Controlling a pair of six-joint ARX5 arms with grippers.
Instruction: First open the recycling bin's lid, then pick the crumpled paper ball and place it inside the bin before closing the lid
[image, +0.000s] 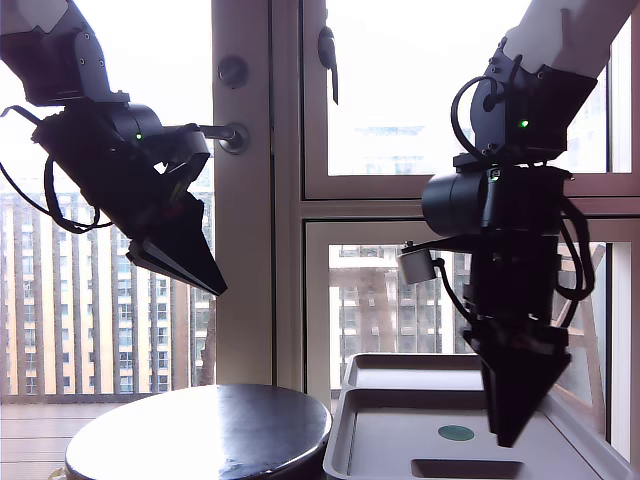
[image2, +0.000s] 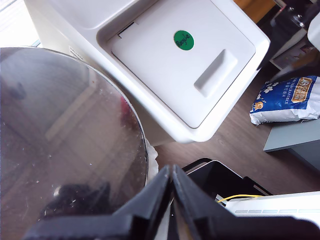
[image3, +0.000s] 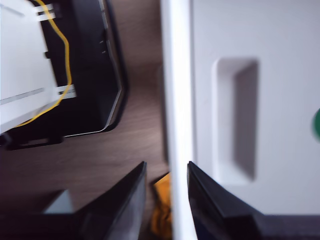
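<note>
The light-grey recycling bin (image: 338, 445) stands at the exterior view's lower right, beside the round table. Its lid (image: 400, 445) lies flat and shut on it, with a green round mark (image: 456, 433) and a rectangular recess (image: 465, 468). My first gripper (image: 214, 285) hangs shut and empty above the dark round table (image: 200, 430); its wrist view shows the lid (image2: 150, 70) and the table (image2: 65, 125). My second gripper (image: 508, 440) points down just over the lid. Its fingers stand slightly open astride the bin's rim (image3: 177, 75), next to the recess (image3: 240, 115). No crumpled paper ball is in view.
Behind both arms are tall windows and a door handle (image: 232, 133). On the floor lie a blue-and-white bag (image2: 285, 100) and a black box with a yellow cable (image3: 95, 75). Something orange (image3: 162, 200) sits below the bin's edge.
</note>
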